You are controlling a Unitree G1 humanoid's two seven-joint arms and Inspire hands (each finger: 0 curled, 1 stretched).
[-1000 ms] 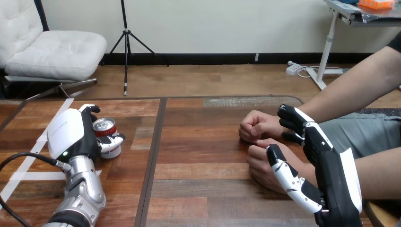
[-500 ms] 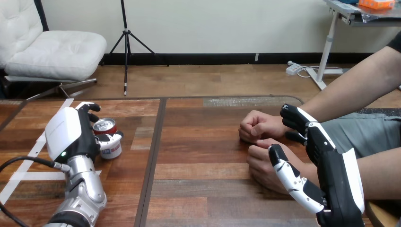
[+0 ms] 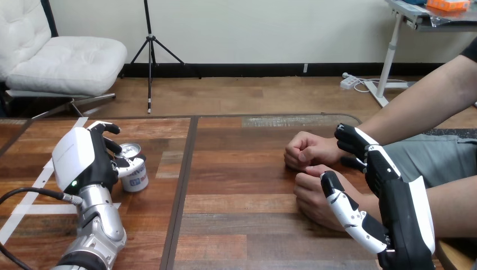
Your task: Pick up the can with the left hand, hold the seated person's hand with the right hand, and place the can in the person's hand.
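The left hand point(image 3: 84, 160) curls round the can point(image 3: 135, 175), which stands on the table point(image 3: 242, 225) at the hand's three o'clock. Tighten the wrap, then lift straight up. The right hand point(image 3: 394, 197) is spread, with the person's near fist point(image 3: 306, 196) at its nine o'clock.

I'm looking out from the head camera, facing forward and tilting down across the table point(image 3: 242, 191). It's sitting close in: the table's near edge is falling below the frame, while its far edge is running across just above mid-height. My left arm is showing at the bottom left, left hand point(image 3: 79, 157) on the can point(image 3: 136, 179); my right hand point(image 3: 402, 208) is showing at the bottom right, beside the person's hands point(image 3: 306, 151) at the right side.
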